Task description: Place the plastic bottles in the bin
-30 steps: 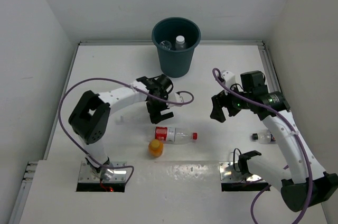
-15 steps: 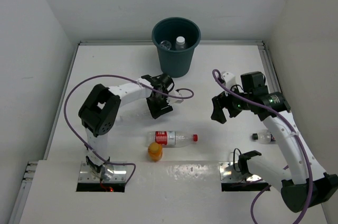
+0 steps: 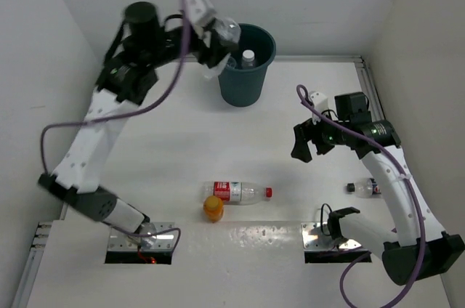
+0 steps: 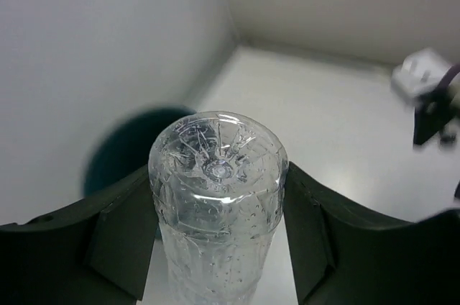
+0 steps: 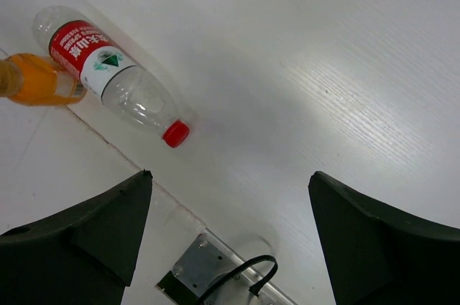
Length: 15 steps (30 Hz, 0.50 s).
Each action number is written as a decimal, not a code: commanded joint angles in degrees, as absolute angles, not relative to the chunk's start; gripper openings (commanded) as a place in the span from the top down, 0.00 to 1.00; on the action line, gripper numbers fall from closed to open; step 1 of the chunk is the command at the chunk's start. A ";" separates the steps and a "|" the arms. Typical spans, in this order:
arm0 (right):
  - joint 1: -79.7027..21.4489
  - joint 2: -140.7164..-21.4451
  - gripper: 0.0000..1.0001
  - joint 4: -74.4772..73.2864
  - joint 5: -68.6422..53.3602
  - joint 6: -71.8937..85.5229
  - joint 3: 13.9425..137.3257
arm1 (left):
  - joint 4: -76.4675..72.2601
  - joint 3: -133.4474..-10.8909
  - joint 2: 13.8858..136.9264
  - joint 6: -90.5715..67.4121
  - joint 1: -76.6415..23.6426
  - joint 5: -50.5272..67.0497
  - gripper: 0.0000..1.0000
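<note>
My left gripper [image 3: 218, 41] is raised high at the left rim of the dark teal bin [image 3: 243, 88] and is shut on a clear plastic bottle [image 4: 218, 197], whose base faces the wrist camera. The bin [image 4: 122, 154] shows as a dark shape below and to the left. A white-capped bottle [image 3: 248, 56] stands inside the bin. On the table lie a red-labelled bottle with a red cap [image 3: 236, 191] [image 5: 108, 75] and a stubby orange bottle [image 3: 213, 208] [image 5: 36, 82]. My right gripper [image 3: 309, 144] [image 5: 230, 197] hangs open and holds nothing, to the right of them.
A small black-capped bottle [image 3: 365, 188] lies near the right arm by the table's right side. Metal base plates [image 3: 327, 239] [image 5: 208, 269] with cables sit at the near edge. White walls close in the table on three sides.
The left arm swung up from table height in the middle to the bin's left rim, its jaws now shut on a clear bottle. The right gripper barely shifted and opened slightly.
</note>
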State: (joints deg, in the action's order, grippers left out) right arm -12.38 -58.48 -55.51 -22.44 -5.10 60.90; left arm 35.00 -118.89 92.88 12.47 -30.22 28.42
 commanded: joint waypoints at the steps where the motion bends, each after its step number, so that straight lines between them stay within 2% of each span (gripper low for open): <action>1: -10.91 -59.76 0.12 -54.23 -24.60 -4.04 64.33 | -5.25 -106.99 82.10 -2.43 -28.31 28.33 1.00; 5: -10.55 -61.87 0.12 -53.44 -25.31 -3.87 64.34 | -12.89 -110.31 89.37 -7.81 -25.06 26.10 1.00; 7: -10.46 -63.01 0.12 -52.13 -25.49 -2.64 64.42 | -21.66 -107.51 91.92 -11.14 -23.30 24.89 1.00; 8: -10.46 -63.89 0.12 -51.51 -25.75 -2.11 64.60 | -32.15 -106.19 94.89 -15.95 -22.42 24.35 1.00; 10: -10.55 -65.38 0.12 -51.33 -25.93 -1.76 65.47 | -39.52 -105.99 98.77 -18.97 -20.83 24.35 1.00; 15: -10.11 -67.15 0.12 -49.66 -25.93 -1.67 65.39 | -40.86 -118.02 111.95 -20.12 -19.69 23.12 1.00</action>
State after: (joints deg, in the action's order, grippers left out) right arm -10.55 -66.94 -52.53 -24.62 -2.57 63.02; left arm -34.46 -114.37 107.59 -15.86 -20.43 24.32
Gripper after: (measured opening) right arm 0.883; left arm 0.675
